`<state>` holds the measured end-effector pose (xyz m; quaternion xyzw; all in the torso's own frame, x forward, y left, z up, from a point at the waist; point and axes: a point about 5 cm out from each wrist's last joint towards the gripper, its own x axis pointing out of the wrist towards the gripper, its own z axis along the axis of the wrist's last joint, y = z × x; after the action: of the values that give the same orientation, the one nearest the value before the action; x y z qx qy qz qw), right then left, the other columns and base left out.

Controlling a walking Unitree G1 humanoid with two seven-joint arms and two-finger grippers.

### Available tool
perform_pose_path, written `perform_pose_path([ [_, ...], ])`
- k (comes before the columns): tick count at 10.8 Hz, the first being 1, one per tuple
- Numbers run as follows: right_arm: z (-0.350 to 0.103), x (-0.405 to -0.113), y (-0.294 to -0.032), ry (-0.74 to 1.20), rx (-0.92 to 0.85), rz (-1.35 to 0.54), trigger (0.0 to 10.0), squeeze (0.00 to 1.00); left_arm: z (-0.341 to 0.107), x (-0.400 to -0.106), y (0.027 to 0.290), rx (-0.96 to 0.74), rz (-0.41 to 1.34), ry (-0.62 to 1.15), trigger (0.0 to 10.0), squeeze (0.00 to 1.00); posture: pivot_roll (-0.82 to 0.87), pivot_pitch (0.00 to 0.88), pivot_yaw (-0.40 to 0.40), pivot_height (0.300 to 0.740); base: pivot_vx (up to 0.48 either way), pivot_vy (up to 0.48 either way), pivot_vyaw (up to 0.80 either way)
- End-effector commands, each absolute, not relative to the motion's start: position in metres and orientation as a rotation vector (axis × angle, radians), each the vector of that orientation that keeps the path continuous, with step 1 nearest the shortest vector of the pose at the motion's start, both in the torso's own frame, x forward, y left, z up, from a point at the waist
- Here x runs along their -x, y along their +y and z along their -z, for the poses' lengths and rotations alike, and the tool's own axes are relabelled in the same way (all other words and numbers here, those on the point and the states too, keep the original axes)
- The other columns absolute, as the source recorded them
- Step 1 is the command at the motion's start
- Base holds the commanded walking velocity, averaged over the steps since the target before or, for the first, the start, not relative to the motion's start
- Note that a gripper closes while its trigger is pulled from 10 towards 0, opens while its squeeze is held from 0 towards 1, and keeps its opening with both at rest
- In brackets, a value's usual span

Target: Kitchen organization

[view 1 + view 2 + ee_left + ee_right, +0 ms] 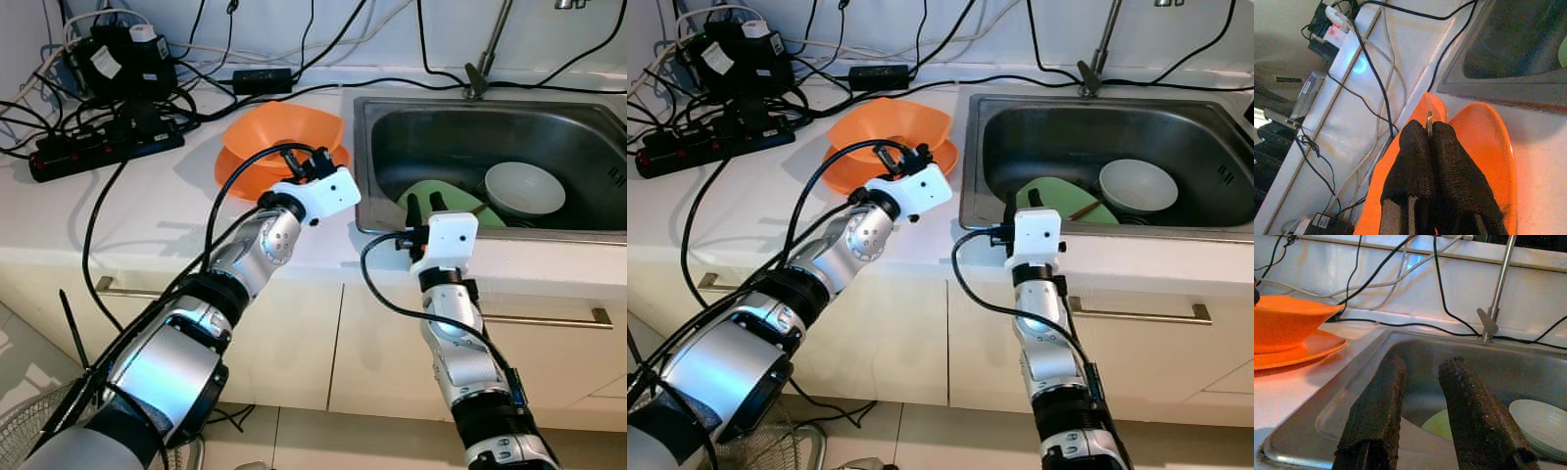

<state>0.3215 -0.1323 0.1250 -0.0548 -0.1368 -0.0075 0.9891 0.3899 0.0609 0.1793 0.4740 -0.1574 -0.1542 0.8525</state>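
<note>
While the left gripper (pixel 1429 142) pinches a thin metal utensil (pixel 1429 120) above the orange bowl (pixel 284 129), the right gripper (pixel 1422 406) waits open beside that bowl, over the sink (pixel 372 211).

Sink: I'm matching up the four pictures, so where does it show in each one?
Left eye view: the sink is in the upper right of the picture, set in the counter.
Right eye view: the sink is in the upper right, a little nearer the centre.
Left wrist view: the sink is in that picture's top right corner.
Right wrist view: the sink runs across the middle, beyond the two black fingers.
Shared landmark: the orange bowl beside the sink.
</note>
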Motion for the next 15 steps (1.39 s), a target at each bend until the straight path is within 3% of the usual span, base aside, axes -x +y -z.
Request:
perform_pose_path([
  [1, -0.127, -0.324, -0.131, -0.274, 0.098, 0.013, 10.0, 0.0, -0.178, -0.39, 0.064, -1.028, 0.307, -0.344, 0.0, 0.0, 0.05, 0.0, 0.033, 0.74, 0.0, 0.0, 0.0],
  [2, -0.127, -0.324, -0.131, -0.275, 0.096, 0.014, 10.0, 0.0, -0.183, -0.39, 0.065, -1.051, 0.283, -0.386, 0.0, 0.0, 0.06, 0.0, 0.032, 0.74, 0.0, 0.0, 0.0],
  [3, -0.128, -0.324, -0.131, -0.277, 0.096, 0.015, 10.0, 0.0, -0.207, -0.388, 0.064, -1.085, 0.178, -0.558, 7.8, 0.0, 0.05, 0.0, 0.033, 0.74, 0.0, 0.0, 0.0],
  [4, -0.128, -0.324, -0.131, -0.278, 0.098, 0.014, 10.0, 0.0, -0.225, -0.384, 0.062, -1.058, 0.129, -0.674, 10.0, 0.0, 0.06, 0.0, 0.032, 0.74, 0.0, 0.0, 0.0],
  [6, -0.129, -0.325, -0.132, -0.28, 0.108, 0.016, 10.0, 0.0, -0.248, -0.368, 0.054, -0.93, 0.138, -0.833, 10.0, 0.0, 0.06, 0.0, 0.031, 0.74, 0.0, 0.0, 0.0],
  [7, -0.131, -0.326, -0.133, -0.282, 0.118, 0.018, 10.0, 0.0, -0.253, -0.356, 0.049, -0.777, 0.213, -0.883, 10.0, 0.0, 0.06, 0.0, 0.03, 0.74, 0.0, 0.0, 0.0],
  [8, -0.131, -0.327, -0.134, -0.284, 0.124, 0.021, 10.0, 0.0, -0.252, -0.353, 0.044, -0.712, 0.28, -0.889, 10.0, 0.0, 0.06, 0.0, 0.028, 0.74, 0.0, 0.0, 0.0],
  [10, -0.137, -0.332, -0.14, -0.302, 0.205, 0.012, 10.0, 0.0, -0.245, -0.319, 0.016, -0.351, 0.507, -0.806, 10.0, 0.0, 0.06, 0.0, 0.029, 0.74, 0.0, 0.0, 0.0],
  [11, -0.139, -0.334, -0.142, -0.3, 0.223, 0.007, 10.0, 0.0, -0.24, -0.314, 0.011, -0.286, 0.539, -0.773, 10.0, 0.0, 0.06, 0.0, 0.028, 0.74, 0.0, 0.0, 0.0],
  [12, -0.142, -0.336, -0.143, -0.317, 0.252, -0.016, 10.0, 1.0, -0.234, -0.307, 0.003, -0.209, 0.596, -0.73, 10.0, 0.0, 0.06, 0.0, 0.026, 0.74, 0.0, 0.0, 0.0],
  [15, -0.15, -0.34, -0.142, -0.353, 0.322, -0.051, 10.0, 1.0, -0.229, -0.299, -0.009, -0.084, 0.707, -0.628, 10.0, 0.0, 0.06, 0.0, 0.02, 0.74, 0.0, 0.0, 0.0],
])
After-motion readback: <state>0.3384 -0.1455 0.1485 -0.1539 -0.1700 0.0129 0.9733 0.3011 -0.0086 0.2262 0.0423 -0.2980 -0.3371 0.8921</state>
